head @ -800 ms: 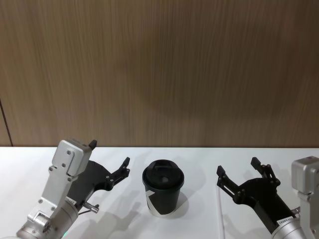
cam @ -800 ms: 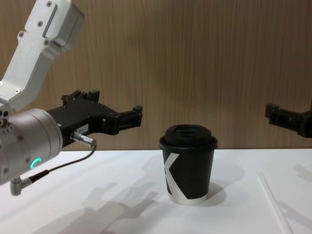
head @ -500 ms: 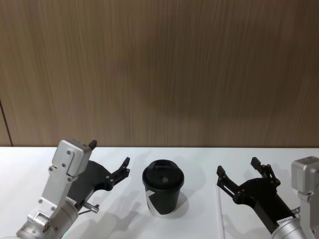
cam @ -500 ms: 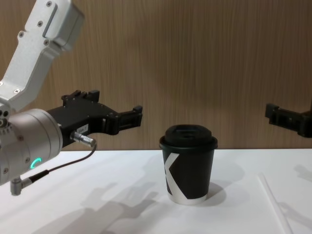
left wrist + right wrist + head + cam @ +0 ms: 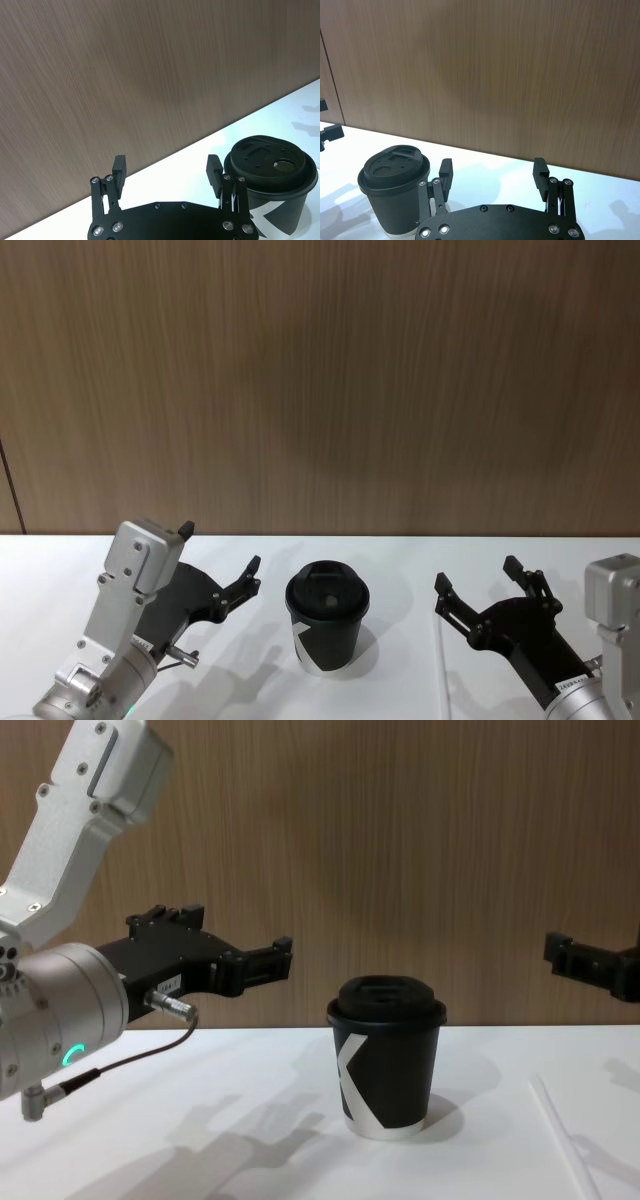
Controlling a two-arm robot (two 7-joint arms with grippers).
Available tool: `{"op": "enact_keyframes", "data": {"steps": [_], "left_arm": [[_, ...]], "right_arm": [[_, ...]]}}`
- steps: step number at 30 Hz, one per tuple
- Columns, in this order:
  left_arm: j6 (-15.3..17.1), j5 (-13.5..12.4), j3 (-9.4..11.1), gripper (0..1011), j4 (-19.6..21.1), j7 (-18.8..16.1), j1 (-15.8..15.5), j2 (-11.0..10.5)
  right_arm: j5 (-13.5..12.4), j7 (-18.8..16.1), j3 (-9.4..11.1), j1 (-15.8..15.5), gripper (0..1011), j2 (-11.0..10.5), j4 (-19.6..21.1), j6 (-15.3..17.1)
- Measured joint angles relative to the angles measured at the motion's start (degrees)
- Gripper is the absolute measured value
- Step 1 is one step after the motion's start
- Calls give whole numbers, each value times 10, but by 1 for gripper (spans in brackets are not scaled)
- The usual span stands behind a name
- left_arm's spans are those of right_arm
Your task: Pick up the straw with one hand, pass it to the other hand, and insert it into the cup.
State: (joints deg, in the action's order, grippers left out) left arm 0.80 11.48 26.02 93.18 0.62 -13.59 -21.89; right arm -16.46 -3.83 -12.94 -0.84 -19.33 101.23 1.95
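The black cup (image 5: 327, 630) with its domed lid stands upright on the white table, between the two arms; its white K mark faces the chest view (image 5: 388, 1065). The thin white straw (image 5: 441, 670) lies flat on the table to the right of the cup, also seen low in the chest view (image 5: 562, 1140). My right gripper (image 5: 476, 573) hovers open above and just right of the straw, holding nothing. My left gripper (image 5: 220, 547) hovers open to the left of the cup, also holding nothing. Each wrist view shows the cup (image 5: 270, 170) (image 5: 395, 185) off to one side of open fingers.
A wood-panelled wall (image 5: 320, 380) rises directly behind the white table (image 5: 400, 560). A thin cable (image 5: 130, 1055) loops under the left wrist.
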Motion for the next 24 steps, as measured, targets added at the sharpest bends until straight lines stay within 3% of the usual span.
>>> {"op": "enact_keyframes", "data": {"steps": [24], "left_arm": [[0, 0, 0, 1003, 0, 0, 0, 0]], "right_arm": [[0, 0, 0, 0, 1001, 0, 0, 0]]}}
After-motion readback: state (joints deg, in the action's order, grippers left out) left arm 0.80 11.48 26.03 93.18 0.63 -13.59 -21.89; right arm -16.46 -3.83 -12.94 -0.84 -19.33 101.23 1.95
